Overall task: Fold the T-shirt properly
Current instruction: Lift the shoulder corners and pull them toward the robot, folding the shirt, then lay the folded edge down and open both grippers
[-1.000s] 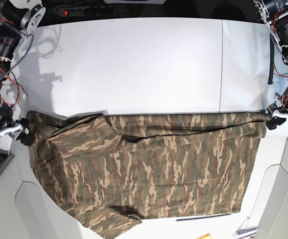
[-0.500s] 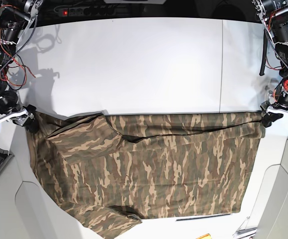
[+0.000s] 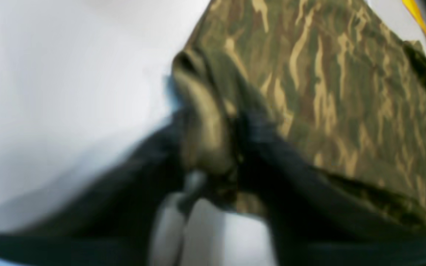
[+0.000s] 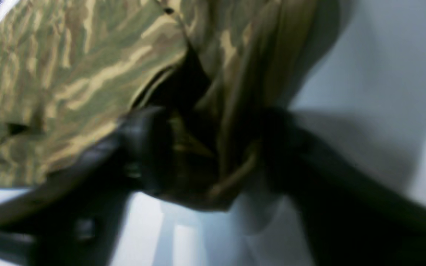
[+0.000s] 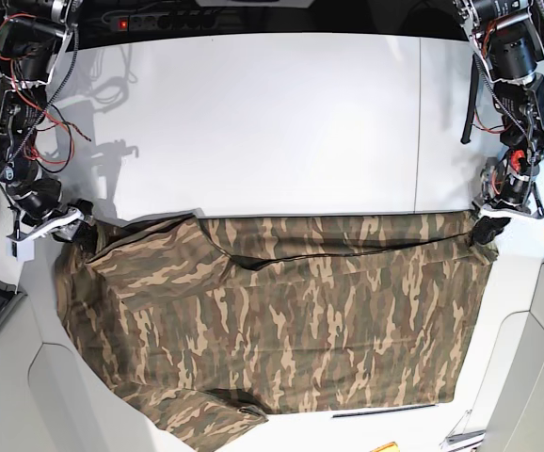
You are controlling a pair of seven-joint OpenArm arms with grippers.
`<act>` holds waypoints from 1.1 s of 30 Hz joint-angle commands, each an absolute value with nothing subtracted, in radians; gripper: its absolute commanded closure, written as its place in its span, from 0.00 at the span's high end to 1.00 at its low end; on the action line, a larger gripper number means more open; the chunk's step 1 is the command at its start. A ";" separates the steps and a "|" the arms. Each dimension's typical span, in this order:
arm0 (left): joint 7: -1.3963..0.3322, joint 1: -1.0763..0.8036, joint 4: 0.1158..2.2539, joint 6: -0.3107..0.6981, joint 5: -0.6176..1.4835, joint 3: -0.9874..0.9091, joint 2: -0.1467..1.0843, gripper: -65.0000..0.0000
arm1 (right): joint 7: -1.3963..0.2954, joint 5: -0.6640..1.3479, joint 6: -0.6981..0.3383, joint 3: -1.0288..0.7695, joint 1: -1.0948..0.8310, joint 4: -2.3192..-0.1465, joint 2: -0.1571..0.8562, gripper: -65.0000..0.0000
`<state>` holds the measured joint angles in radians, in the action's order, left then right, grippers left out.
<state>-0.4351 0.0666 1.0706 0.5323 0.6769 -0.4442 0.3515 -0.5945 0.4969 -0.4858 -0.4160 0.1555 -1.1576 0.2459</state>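
The camouflage T-shirt (image 5: 300, 311) lies spread across the near half of the white table (image 5: 253, 122), with its far edge folded over in a straight line. At the right end of that fold my left gripper (image 5: 487, 229) is closing on the corner. Up close in the left wrist view, the left gripper (image 3: 209, 125) has a bunch of the T-shirt (image 3: 327, 74) between its dark fingers. My right gripper (image 5: 74, 226) is closing on the left end. In the right wrist view, the right gripper (image 4: 209, 125) has a thick wad of the T-shirt (image 4: 68, 74) between its fingers.
A black strip (image 5: 178, 19) shows near the table's near edge. Part of a small yellow object (image 5: 385, 447) shows at the bottom edge. The shirt's lower left sleeve hangs near the table's front corner. Red and black cables hang by the arm on the left.
Both grippers are closing on the shirt's far corners and have moved inward and away from the camera, drawing the fold's two ends with them.
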 commanded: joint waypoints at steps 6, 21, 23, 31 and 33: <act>-0.437 0.078 1.085 0.629 0.683 -0.443 0.382 0.00 | -0.573 0.490 -0.550 -0.419 0.176 -1.172 0.247 0.00; -0.503 -0.086 1.301 0.668 0.723 -0.467 0.477 0.00 | -0.757 0.587 -0.566 -0.448 0.059 -1.372 0.249 0.00; -0.519 -0.125 1.346 0.671 0.751 -0.482 0.477 0.00 | -0.768 0.587 -0.566 -0.448 0.023 -1.420 0.252 0.00; -0.610 -0.272 1.514 0.678 0.824 -0.556 0.477 0.00 | -0.820 0.647 -0.565 -0.453 -0.145 -1.593 0.314 0.00; -0.611 -0.311 1.550 0.680 0.847 -0.564 0.477 0.00 | -0.820 0.657 -0.565 -0.453 -0.184 -1.624 0.336 0.00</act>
